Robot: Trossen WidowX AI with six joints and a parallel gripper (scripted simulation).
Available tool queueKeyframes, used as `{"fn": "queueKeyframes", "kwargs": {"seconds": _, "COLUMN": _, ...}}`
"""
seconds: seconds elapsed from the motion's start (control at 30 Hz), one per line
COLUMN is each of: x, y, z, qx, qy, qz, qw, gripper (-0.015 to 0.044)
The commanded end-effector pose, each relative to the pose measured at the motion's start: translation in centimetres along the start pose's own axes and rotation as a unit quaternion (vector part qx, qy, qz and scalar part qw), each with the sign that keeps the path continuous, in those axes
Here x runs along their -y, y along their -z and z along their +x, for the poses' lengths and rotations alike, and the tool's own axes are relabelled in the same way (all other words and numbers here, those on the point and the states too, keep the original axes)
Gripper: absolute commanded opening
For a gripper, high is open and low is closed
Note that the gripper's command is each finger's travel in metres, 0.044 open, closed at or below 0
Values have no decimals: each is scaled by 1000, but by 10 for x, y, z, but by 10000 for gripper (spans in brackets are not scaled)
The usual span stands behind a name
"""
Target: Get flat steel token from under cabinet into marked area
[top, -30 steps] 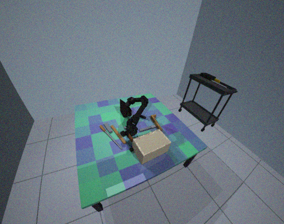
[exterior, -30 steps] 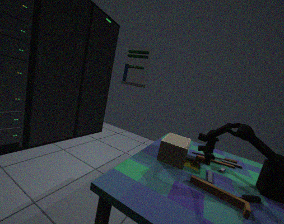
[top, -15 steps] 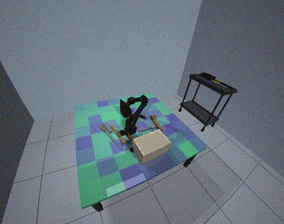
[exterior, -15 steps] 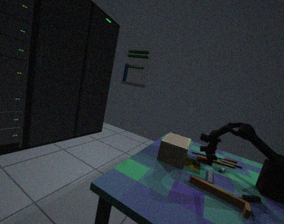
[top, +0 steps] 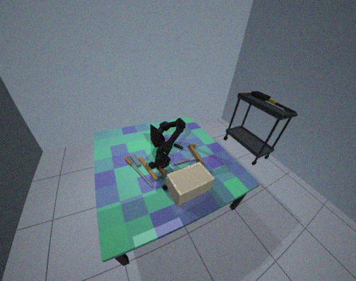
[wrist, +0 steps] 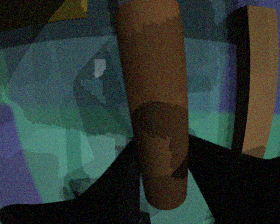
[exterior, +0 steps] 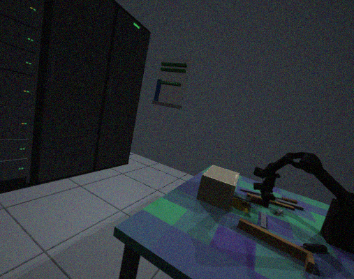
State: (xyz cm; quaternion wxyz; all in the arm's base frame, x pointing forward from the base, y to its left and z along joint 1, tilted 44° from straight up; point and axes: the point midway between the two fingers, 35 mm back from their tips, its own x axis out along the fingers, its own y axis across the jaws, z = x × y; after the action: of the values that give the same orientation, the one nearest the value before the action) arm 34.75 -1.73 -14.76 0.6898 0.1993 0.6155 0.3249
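Reaching down — jaws (top: 161, 168) (exterior: 266, 203) round handle (top: 161, 170) (wrist: 156, 75)

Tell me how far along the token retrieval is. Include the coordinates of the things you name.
Done: the gripper (top: 161, 168) (wrist: 157, 141) has a brown rod-like handle (wrist: 156, 85) clamped between its fingers. In hand: that tool, beside the cabinet (top: 190, 179) (exterior: 218, 186). Left: token out, which I cannot make out anywhere; tool down, gripper open and clear.

matt brown wooden handle (wrist: 158, 85), matt tan cabinet (top: 191, 177) (exterior: 218, 186)

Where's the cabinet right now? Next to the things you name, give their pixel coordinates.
Top view: the beige cabinet (top: 190, 178) (exterior: 218, 185) sits on the table (top: 111, 232) (exterior: 155, 240), image-right of and below the gripper (top: 159, 168) (exterior: 267, 203).
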Motion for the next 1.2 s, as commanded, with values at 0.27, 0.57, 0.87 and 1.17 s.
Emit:
{"fn": "queueKeyframes", "kwargs": {"seconds": 0.27, "x": 1, "y": 16, "z": 1, "qx": -1, "qy": 0, "qz": -1, "qw": 1000, "gripper": 0}}
{"fn": "queueKeyframes", "kwargs": {"seconds": 0.57, "x": 1, "y": 28, "z": 1, "qx": -2, "qy": 0, "qz": -1, "qw": 1000, "gripper": 0}}
{"fn": "queueKeyframes", "kwargs": {"seconds": 0.87, "x": 2, "y": 41, "z": 1, "qx": -2, "qy": 0, "qz": -1, "qw": 1000, "gripper": 0}}
{"fn": "queueKeyframes", "kwargs": {"seconds": 1.17, "x": 3, "y": 54, "z": 1, "qx": -2, "qy": 1, "qz": -1, "qw": 1000, "gripper": 0}}
